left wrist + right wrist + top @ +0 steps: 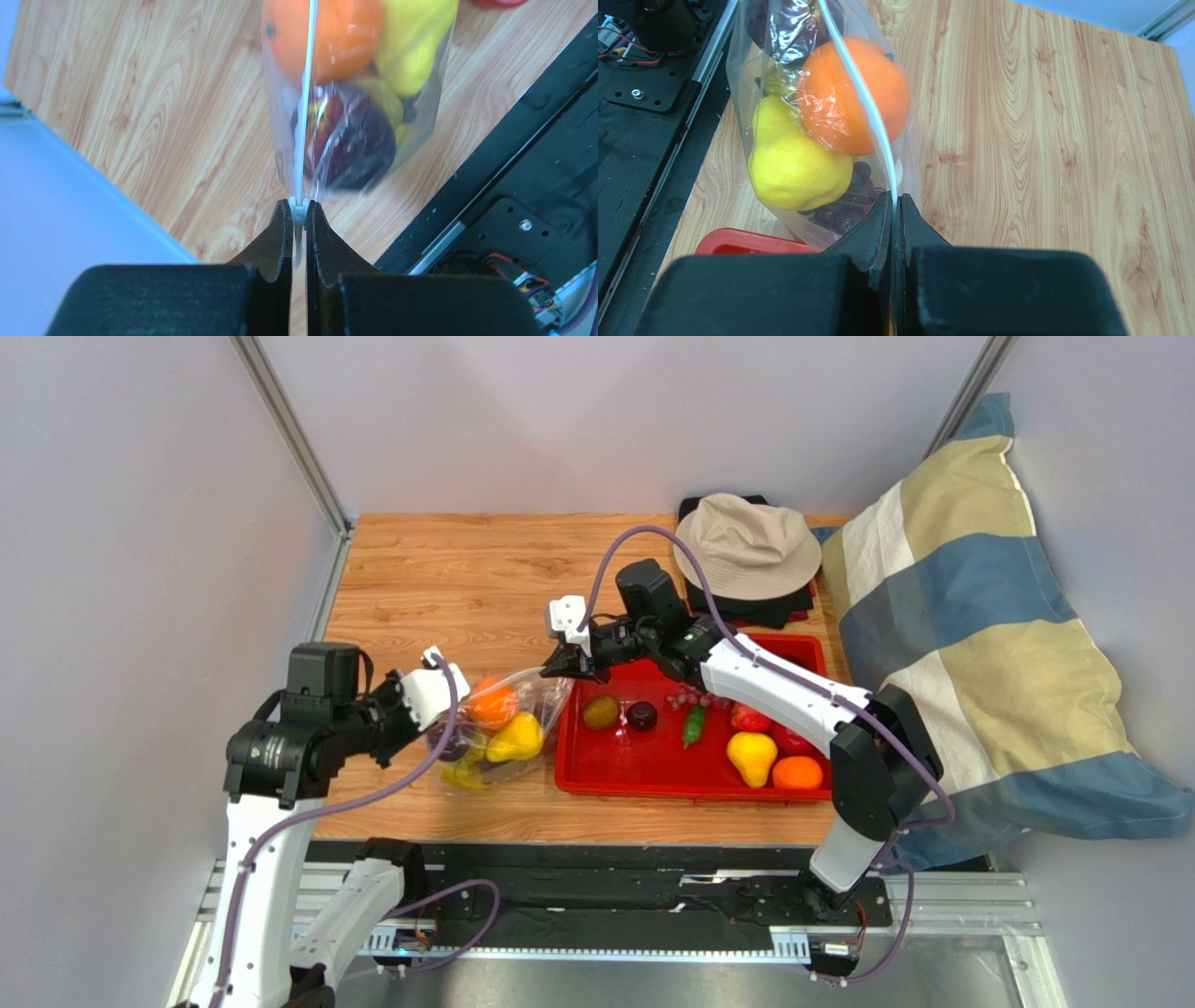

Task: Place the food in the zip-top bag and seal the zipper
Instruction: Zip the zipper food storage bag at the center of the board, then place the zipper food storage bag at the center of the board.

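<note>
The zip-top bag [522, 703] — holding an orange [854, 94], a yellow pear [794, 164] and dark fruit [358, 140] — is held taut just left of the red tray [659, 781], its zipper [859, 91] pinched at opposite ends by the closed left tool [300, 211] and right tool [894, 204].

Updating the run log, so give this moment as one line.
left gripper: shut on zipper end | right gripper: shut on opposite end | zip-top bag: holds orange, yellow fruit | red tray: pear, more fruit

The zip-top bag [544, 695] (fruit [515, 738] inside) is held up left of the tray [634, 765].
</note>
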Motion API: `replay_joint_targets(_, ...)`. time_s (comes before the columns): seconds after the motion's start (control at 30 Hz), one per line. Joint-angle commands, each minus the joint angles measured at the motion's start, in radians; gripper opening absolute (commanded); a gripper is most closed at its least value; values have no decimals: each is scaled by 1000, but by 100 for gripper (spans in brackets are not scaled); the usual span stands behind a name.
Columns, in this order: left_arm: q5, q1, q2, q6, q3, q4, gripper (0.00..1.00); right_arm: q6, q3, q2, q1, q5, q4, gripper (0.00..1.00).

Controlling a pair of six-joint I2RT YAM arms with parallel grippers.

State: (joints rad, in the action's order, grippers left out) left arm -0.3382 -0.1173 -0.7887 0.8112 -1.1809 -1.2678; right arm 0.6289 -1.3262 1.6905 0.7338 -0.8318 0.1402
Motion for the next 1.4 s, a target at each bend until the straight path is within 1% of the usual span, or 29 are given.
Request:
replay_joint_targets(0.0,134,16,65,19,36,-65,3,-3,-19,-20,-40,63,18,0)
replay_joint_targets(0.07,215,16,86,8,67,-29,0,-21,-33,-15,-40,53,27,0)
replay_joint_targets(0.13,287,18,89,-18,84,28,0,-52,-60,-2,-37,39,30,0)
replay_joint_targets(0.17,300,18,83,-27,83,47,0,-87,-70,1,-33,22,32,0)
replay_joint_targets(0.27,362,18,48,-116,58,146,0,-142,-105,9,1,-24,23,0)
replay_joint_targets(0.3,416,18,34,-136,50,206,0,-153,-126,17,28,-35,22,0)
replay_joint_targets(0.37,452,18,-7,-168,12,243,0,-190,-162,27,56,-61,38,0)
replay_joint_targets(0.47,462,18,-35,-179,-34,249,0,-237,-231,47,93,-108,84,0)
replay_joint_targets(0.5,461,18,-37,-178,-34,237,0,-277,-243,52,102,-122,96,0)
replay_joint_targets(0.6,467,18,-14,-175,-16,234,0,-317,-281,69,119,-185,165,0)
replay_joint_targets(0.7,462,18,22,-175,7,229,0,-327,-321,103,119,-213,193,0)
replay_joint_targets(0.73,461,18,26,-178,0,220,0,-313,-344,116,119,-240,244,0)
replay_joint_targets(0.77,459,18,25,-184,-6,211,0,-320,-400,148,118,-259,266,0)
replay_joint_targets(0.83,467,18,23,-182,0,203,0,-395,-451,184,113,-311,294,0)
replay_joint_targets(0.9,470,18,14,-178,16,234,0,-452,-507,250,99,-325,291,0)
replay_joint_targets(0.97,464,18,-20,-172,50,263,0,-489,-545,302,85,-294,288,0)
replay_joint_targets(1.0,462,18,-33,-172,65,306,0,-492,-594,357,64,-273,286,0)
replay_joint_targets(1.07,459,18,-87,-176,112,367,0,-503,-652,414,39,-198,283,0)
replay_joint_targets(1.13,467,18,-157,-167,162,488,0,-502,-744,496,6,-120,291,0)
replay_joint_targets(1.17,475,18,-185,-161,174,583,0,-502,-770,524,-7,-107,291,0)
replay_joint_targets(1.2,491,18,-219,-159,181,628,0,-497,-810,546,-23,-89,291,0)
replay_joint_targets(1.27,501,19,-329,-162,169,738,0,-495,-830,598,-36,-41,274,0)
replay_joint_targets(1.3,508,21,-410,-165,137,764,0,-498,-835,610,-45,-26,259,0)
replay_joint_targets(1.37,505,25,-493,-197,90,809,0,-502,-829,635,-51,28,207,0)
